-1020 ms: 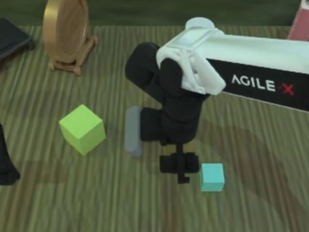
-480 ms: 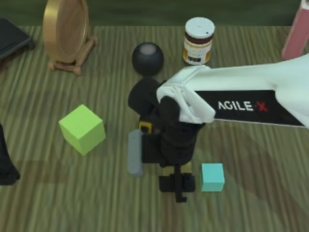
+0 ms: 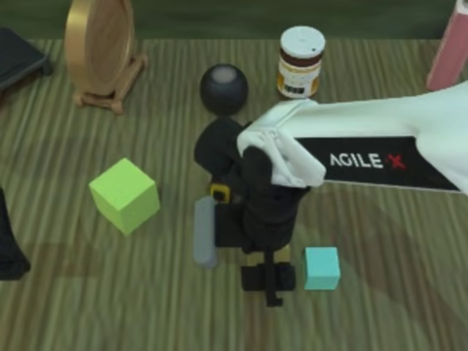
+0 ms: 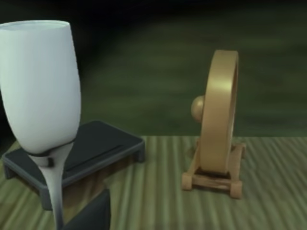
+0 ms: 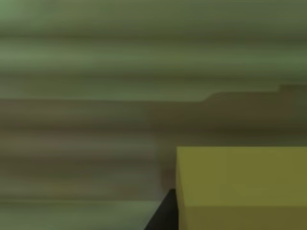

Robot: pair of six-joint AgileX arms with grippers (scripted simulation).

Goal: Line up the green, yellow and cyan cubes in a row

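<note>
The large green cube (image 3: 124, 195) sits on the left half of the table. The small cyan cube (image 3: 322, 268) lies near the front, right of centre. My right gripper (image 3: 269, 279) hangs low just left of the cyan cube, shut on the yellow cube (image 5: 240, 187). In the top view the gripper hides nearly all of that cube. In the right wrist view a dark finger (image 5: 165, 215) presses against the cube's side. My left arm (image 3: 9, 248) is parked at the table's left edge with its gripper open and holding nothing.
A black-and-yellow tape measure (image 3: 219, 192) peeks out beside the right arm. At the back stand a golden disc on a wooden stand (image 3: 99, 51), a black ball (image 3: 223, 88), a white-lidded jar (image 3: 300, 62), a pink object (image 3: 450, 44) and a dark tray (image 3: 18, 62).
One second ago the right arm was farther back; it then came forward and down beside the cyan cube, uncovering the jar and the ball. It has been still for the last half second.
</note>
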